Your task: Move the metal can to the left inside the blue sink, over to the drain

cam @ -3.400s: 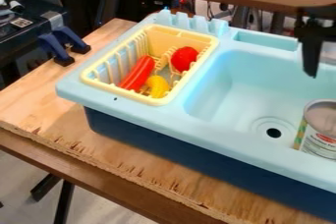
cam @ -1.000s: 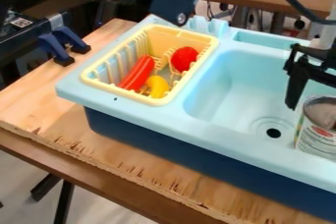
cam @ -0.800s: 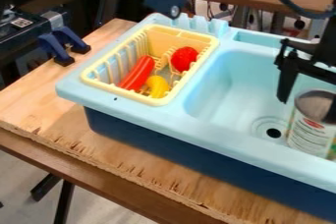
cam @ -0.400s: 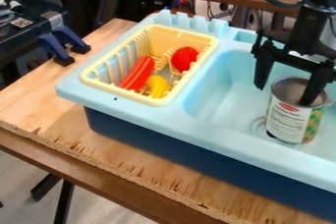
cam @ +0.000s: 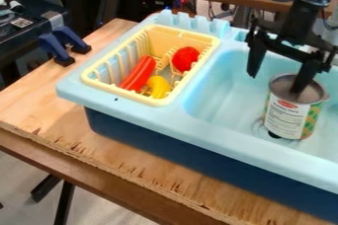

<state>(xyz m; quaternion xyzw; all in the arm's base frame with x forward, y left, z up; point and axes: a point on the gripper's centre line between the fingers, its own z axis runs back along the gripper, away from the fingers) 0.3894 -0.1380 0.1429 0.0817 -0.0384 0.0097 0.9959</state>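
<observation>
Camera view: the black gripper (cam: 274,85) stands wide, one finger dipping into the mouth of the open can (cam: 288,113) and the other hanging outside its rim; nothing looks clamped. Since the earlier frames, gripper and can have both shifted toward the picture's left, and the can, first beside the drain (cam: 274,135), now partly covers it. That shift suggests the can is being pushed or dragged by the inner finger rather than lifted, since it seems to stand in the basin, about upright, just below the gripper.

Nearest the tool, then, are one can and one drain. Around and below them is one light blue sink (cam: 228,83). Farther off, left of the gripper, sits one yellow basket (cam: 105,85) with three things in it: one red ball (cam: 186,58), one yellow piece (cam: 158,87) and one red sausage (cam: 139,75). Beyond, under the sink, is one wooden table (cam: 165,169), and farthest out, two blue clamps (cam: 53,46).
</observation>
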